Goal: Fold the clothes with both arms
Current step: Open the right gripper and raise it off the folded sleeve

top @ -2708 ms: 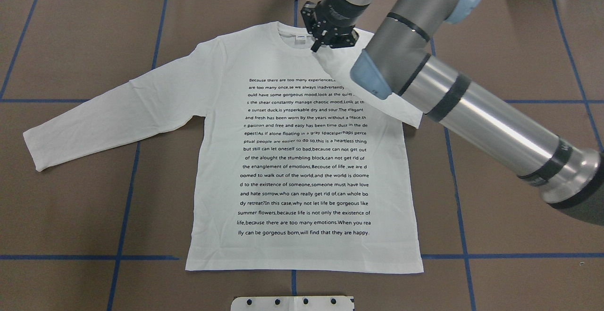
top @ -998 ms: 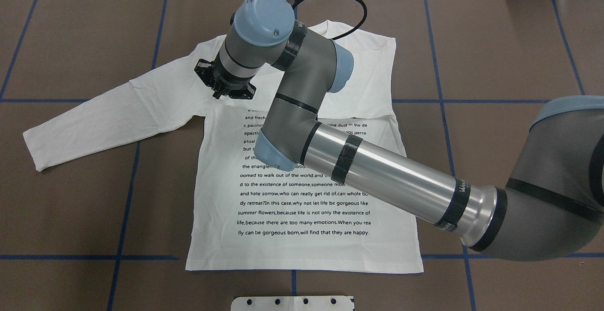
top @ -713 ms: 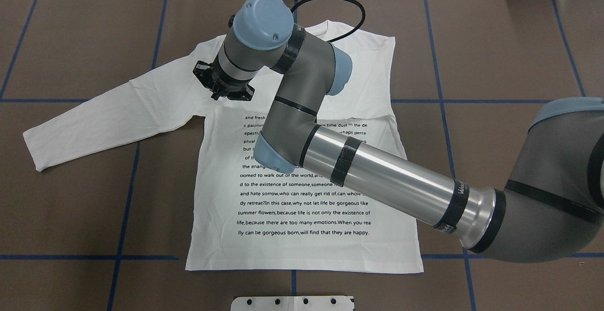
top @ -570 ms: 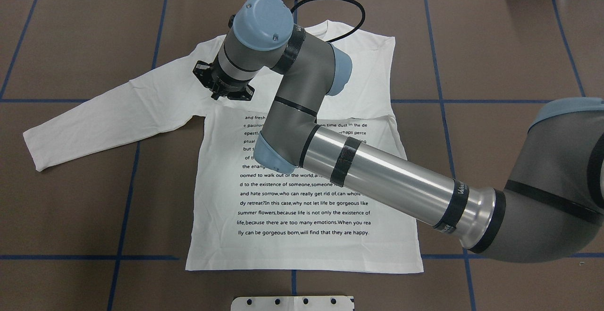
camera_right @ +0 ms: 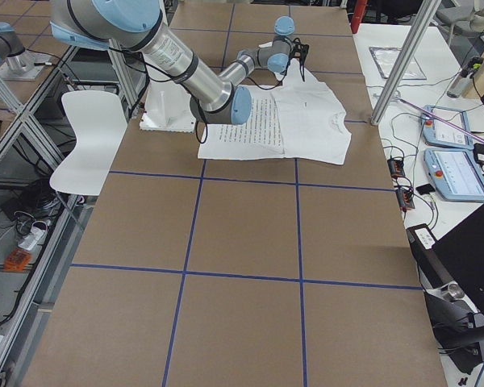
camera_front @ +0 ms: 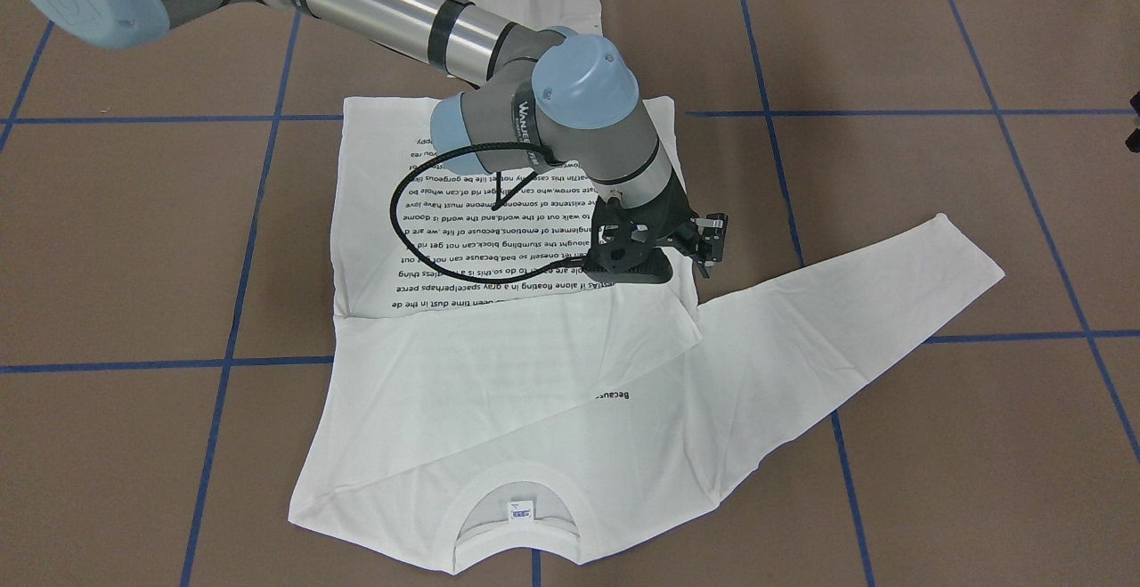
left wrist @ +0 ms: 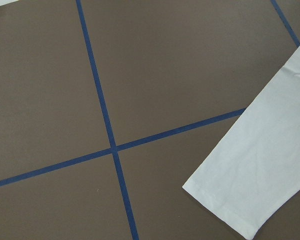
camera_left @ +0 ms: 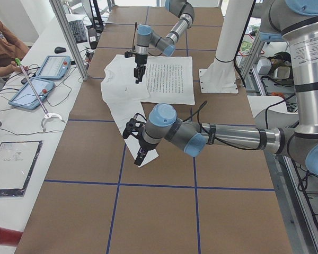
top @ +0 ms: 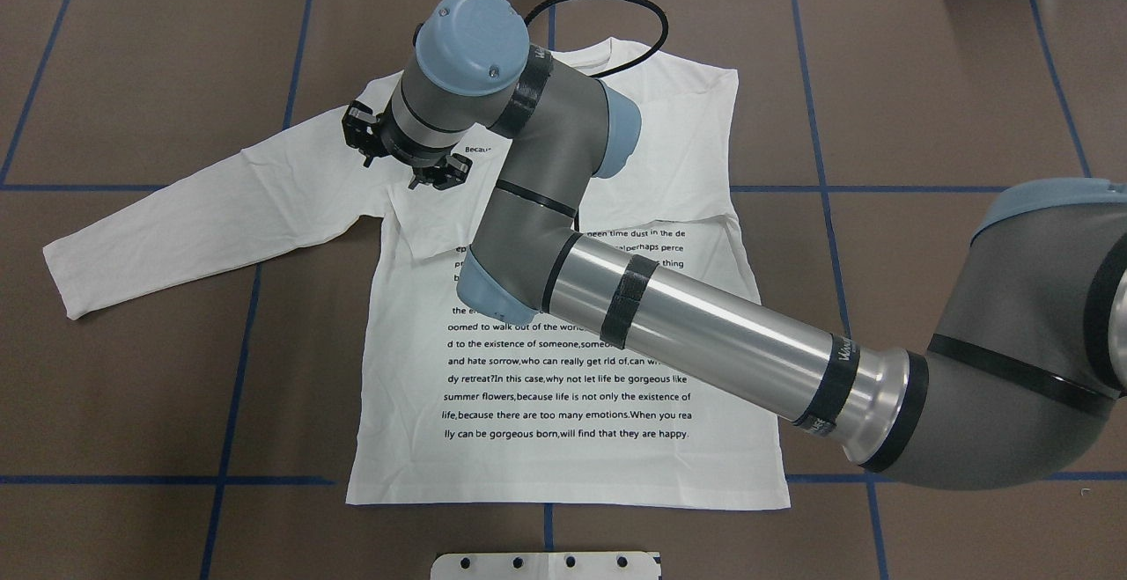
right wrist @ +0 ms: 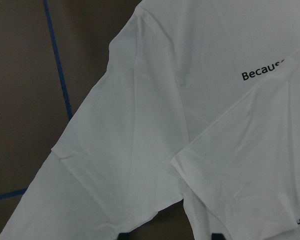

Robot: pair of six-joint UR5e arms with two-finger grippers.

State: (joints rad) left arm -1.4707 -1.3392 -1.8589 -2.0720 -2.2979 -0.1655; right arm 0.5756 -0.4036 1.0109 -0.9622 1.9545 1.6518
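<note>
The white long-sleeved T-shirt (top: 563, 439) lies flat, text side up, collar (camera_front: 517, 516) at the far edge from the robot. Its right sleeve is folded across the chest and its cuff (camera_front: 686, 320) rests by the left armpit. The left sleeve (top: 176, 228) stretches out sideways. My right gripper (top: 409, 162) reaches across and hovers open and empty over the left shoulder, just past that cuff (right wrist: 230, 150). My left gripper (camera_left: 139, 153) shows only in the exterior left view, above the left sleeve's cuff (left wrist: 250, 185). It is open.
The white pedestal base (top: 546, 565) stands at the table's near edge behind the shirt's hem. Blue tape lines (top: 229, 386) cross the brown table. A side bench with tablets (camera_left: 32, 90) and aluminium posts (camera_left: 69, 37) stands beyond the collar side.
My right gripper carried the right sleeve from the collar across the chest, let go of the cuff, then moved a little up and left. The cuff now lies flat by the left armpit.
</note>
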